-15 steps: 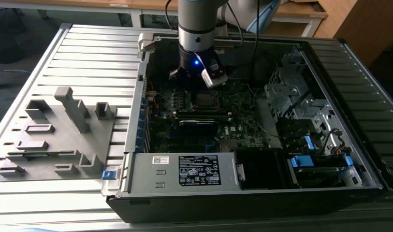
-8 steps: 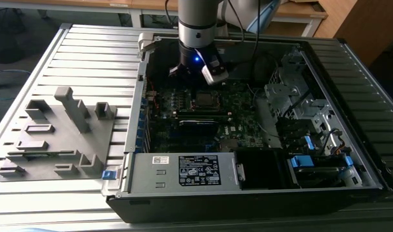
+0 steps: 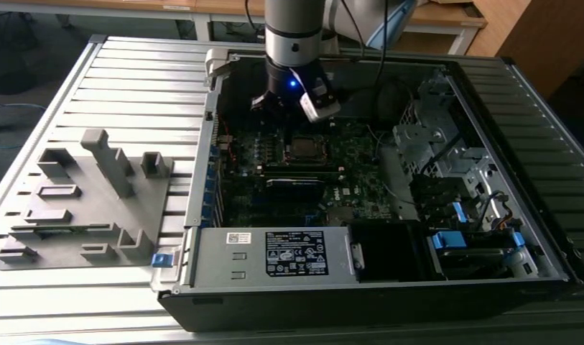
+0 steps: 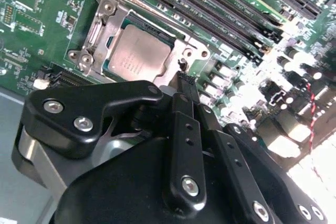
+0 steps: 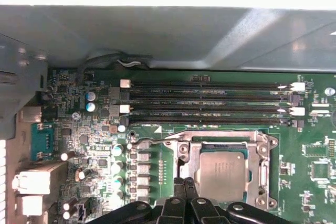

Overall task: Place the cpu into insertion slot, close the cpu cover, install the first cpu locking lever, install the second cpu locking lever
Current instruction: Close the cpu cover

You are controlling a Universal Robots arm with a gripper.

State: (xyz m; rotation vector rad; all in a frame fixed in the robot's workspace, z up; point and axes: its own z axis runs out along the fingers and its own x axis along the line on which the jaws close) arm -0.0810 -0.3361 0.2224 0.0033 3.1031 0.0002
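The black jaws are clenched, and in both wrist views their fingertips [image 4: 185, 82] [image 5: 180, 184] press together with no gap showing between them; whether anything thin is pinched there cannot be told. The tips stand just at one edge of the thin square silver metal frame plate, the cpu cover [image 4: 190, 52] [image 5: 184, 163]. This frame lies around the small flat square chip with its dull silver-grey top, the cpu [image 4: 137, 56] [image 5: 223, 174]. The chip sits flat inside the small square black insertion slot [image 5: 223, 147], with a narrow dark border showing beside it. Whether the locking levers are latched cannot be made out. The green motherboard [image 4: 47, 24] [image 5: 310, 182] spreads around the socket, and long narrow black memory slots [image 4: 210, 3] [image 5: 210, 103] run in parallel rows just beside the frame. In the exterior view the grey robot arm [image 3: 294, 29] reaches down into the open black computer case [image 3: 368, 287]. The case rests on a grey slatted metal table [image 3: 128, 86], with a grey moulded fixture tray [image 3: 81, 201] beside it on the exterior view's left.
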